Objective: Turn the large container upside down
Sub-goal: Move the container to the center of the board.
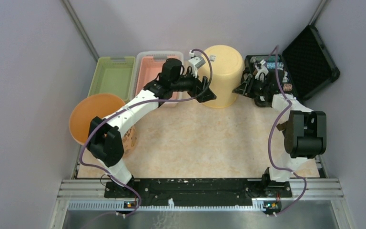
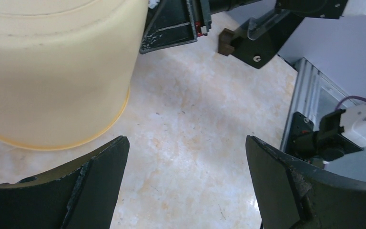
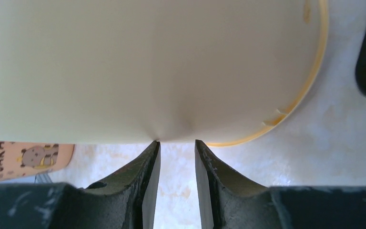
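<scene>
my L gripper wide open, empty, tub ahead-left | my R gripper a crack apart, empty, tips at tub wall | pink bin left of tub | tub axis vert, rim down

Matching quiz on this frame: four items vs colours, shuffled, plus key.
Items:
1. bucket
2. bowl
3. far-left bin
4. case

Colours:
a. black
b. green
c. cream
d. orange

Pairs: 1-c, 2-d, 3-b, 4-a
</scene>
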